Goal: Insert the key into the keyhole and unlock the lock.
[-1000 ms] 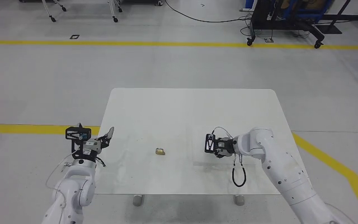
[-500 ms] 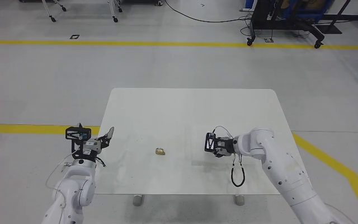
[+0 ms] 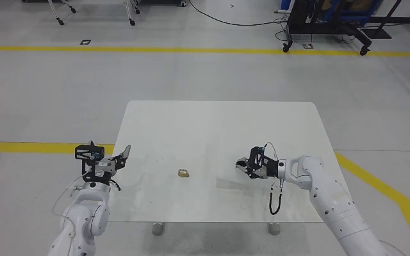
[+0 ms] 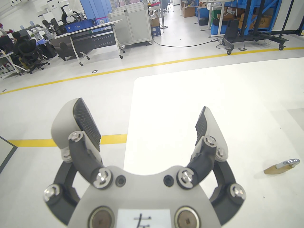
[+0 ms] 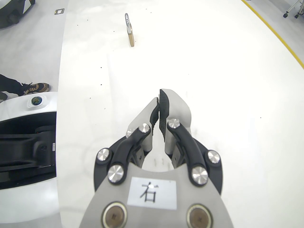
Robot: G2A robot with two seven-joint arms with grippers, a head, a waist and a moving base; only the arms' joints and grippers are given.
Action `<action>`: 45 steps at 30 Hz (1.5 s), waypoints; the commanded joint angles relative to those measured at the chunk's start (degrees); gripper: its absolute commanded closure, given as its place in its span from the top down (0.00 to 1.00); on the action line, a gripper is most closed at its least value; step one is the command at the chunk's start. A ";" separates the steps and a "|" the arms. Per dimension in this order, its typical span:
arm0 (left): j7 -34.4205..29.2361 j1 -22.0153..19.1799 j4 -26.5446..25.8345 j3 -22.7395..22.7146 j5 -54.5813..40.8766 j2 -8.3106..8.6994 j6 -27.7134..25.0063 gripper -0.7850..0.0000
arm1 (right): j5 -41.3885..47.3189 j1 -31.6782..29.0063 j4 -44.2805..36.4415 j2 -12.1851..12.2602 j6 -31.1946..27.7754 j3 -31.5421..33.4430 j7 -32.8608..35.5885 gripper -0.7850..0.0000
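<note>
Approach stage, seemingly: brass padlock (image 3: 184, 173) lying on white table (image 3: 218, 121) between both arms, well apart from each. Right gripper (image 5: 158, 97) pinched closed low over tabletop, no key discernible in its grip; left gripper (image 4: 141, 105) spread wide, holding nothing, at table's left edge; next move likely steadying padlock, then lining key with keyhole. Pale workshop floor around, yellow lines (image 3: 192, 49), blue shelving (image 4: 237, 1) beyond.
</note>
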 commanded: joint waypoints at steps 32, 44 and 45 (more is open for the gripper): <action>-24.23 -43.44 26.25 48.02 7.29 -9.53 -17.50 1.00 | 0.01 0.00 -0.01 0.00 0.00 0.00 0.00 0.00; -20.92 -47.97 39.54 53.20 7.36 -13.33 -13.95 1.00 | 0.01 0.00 -0.01 0.00 0.00 0.00 0.00 0.00; -20.63 -48.15 40.21 53.13 7.42 -13.44 -13.79 1.00 | 0.01 0.00 -0.01 0.00 0.00 0.00 0.00 0.00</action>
